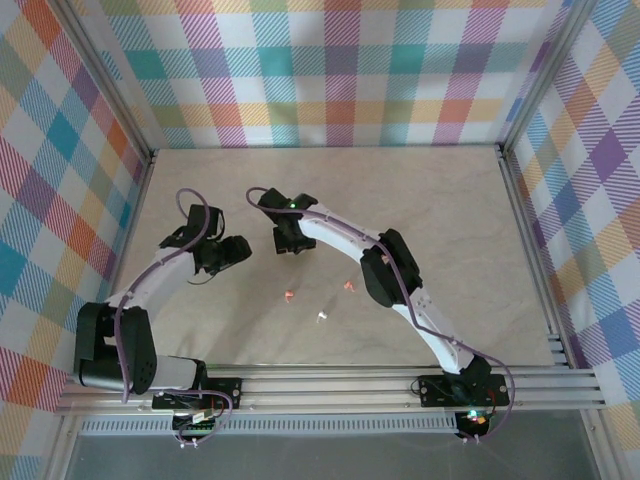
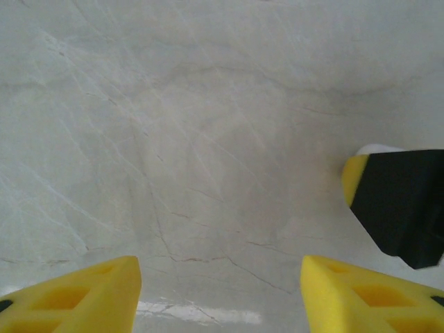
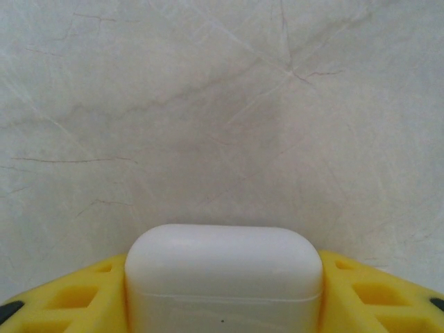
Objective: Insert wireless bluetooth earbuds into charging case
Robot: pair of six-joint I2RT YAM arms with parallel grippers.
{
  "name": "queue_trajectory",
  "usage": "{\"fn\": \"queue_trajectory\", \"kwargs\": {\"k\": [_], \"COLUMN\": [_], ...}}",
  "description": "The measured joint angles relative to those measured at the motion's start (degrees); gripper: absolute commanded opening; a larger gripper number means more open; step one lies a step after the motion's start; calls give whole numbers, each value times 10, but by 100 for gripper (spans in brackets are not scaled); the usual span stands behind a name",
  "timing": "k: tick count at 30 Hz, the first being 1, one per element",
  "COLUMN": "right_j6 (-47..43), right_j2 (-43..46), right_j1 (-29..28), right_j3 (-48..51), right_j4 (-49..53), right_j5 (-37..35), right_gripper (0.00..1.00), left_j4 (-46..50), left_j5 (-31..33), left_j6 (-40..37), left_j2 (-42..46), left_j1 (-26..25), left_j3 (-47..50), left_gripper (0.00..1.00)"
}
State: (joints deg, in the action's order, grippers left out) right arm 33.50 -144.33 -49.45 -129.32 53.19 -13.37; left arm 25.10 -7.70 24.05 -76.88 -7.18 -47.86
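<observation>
A white pebble-shaped charging case (image 3: 223,277), lid closed, is clamped between the yellow fingers (image 3: 62,298) of my right gripper (image 3: 223,295), which hovers over the middle of the marble table (image 1: 285,240). My left gripper (image 1: 232,250) stands just left of it, open, nothing between its yellow fingertips (image 2: 220,277). The right gripper's black and yellow finger (image 2: 395,201) shows at the edge of the left wrist view. Nearer the arm bases lie three tiny earbuds: a salmon-pink one (image 1: 288,295), another salmon-pink one (image 1: 348,287) and a white one (image 1: 322,316).
The pale marble table (image 1: 440,210) is bounded by metal rails and plaid walls (image 1: 330,70). The right arm's forearm (image 1: 390,270) passes just beside the right-hand pink earbud.
</observation>
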Motion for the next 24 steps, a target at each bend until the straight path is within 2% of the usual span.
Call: {"fn": "queue_trajectory", "kwargs": {"k": [5,12,18,24], "right_j6": [31,100,150,186], "right_j2": [80,255,387,463], "right_j1": [10,44,65,61], "right_j3": [123,276,331,362], "right_j4": [-62,-166,-236,-279], "right_j5": [41,115,137,151], "right_gripper": [45,43,43,42], "left_j4": [-47,-208,-387,-550], "left_j5": [-49,-141,-137,-122], "left_j6": [-13,-14,-31,-41], "left_j2": [55,151,214,183], "left_j1": [0,-15,-103,-188], "left_j3": [30,96,165,181], "left_gripper": [65,67,69,67]}}
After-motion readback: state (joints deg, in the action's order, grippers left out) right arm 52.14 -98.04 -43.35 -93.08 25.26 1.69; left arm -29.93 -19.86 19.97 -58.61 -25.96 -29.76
